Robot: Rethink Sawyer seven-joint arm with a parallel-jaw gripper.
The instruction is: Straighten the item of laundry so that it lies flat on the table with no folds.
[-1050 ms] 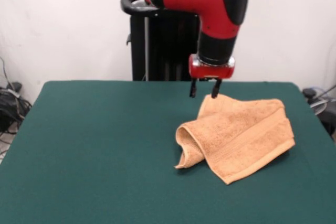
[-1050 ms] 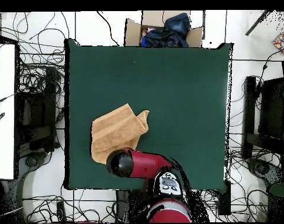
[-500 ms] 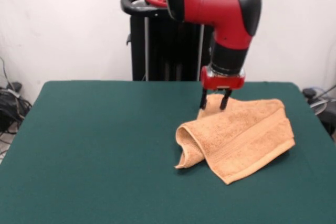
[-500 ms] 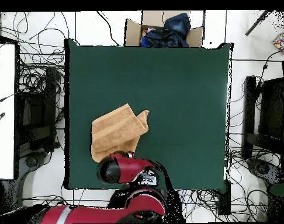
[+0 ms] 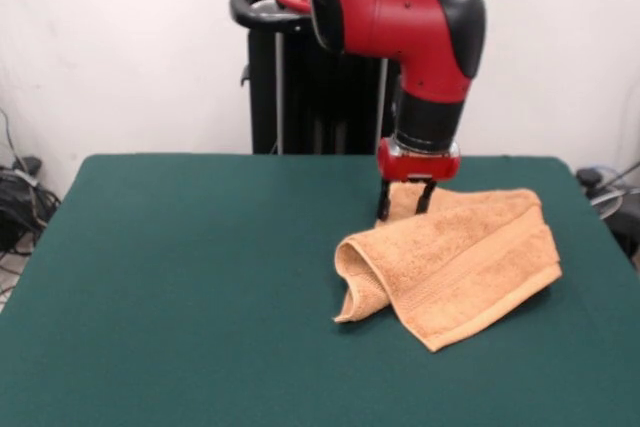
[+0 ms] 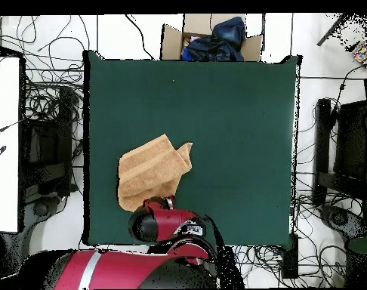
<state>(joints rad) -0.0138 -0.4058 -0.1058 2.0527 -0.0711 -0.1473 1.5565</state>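
Gripper [image 5: 404,201] hangs from the red and black arm [image 5: 400,17], its two dark fingers [image 5: 385,203] set fully apart with nothing between them, tips down at the far corner of the towel [image 5: 455,259]. The peach towel lies crumpled and folded over on the green table [image 5: 190,277], toward the robot's side, one edge rolled under. A cardboard box [image 6: 209,38] sits beyond the table's far edge.

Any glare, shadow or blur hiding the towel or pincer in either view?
Front view: even light, no glare; the folded peach terry-cloth towel casts a thin shadow along its near edge; the black pincer shows with its fingers apart. Overhead view: the red arm hides the pincer and the towel's nearest edge.
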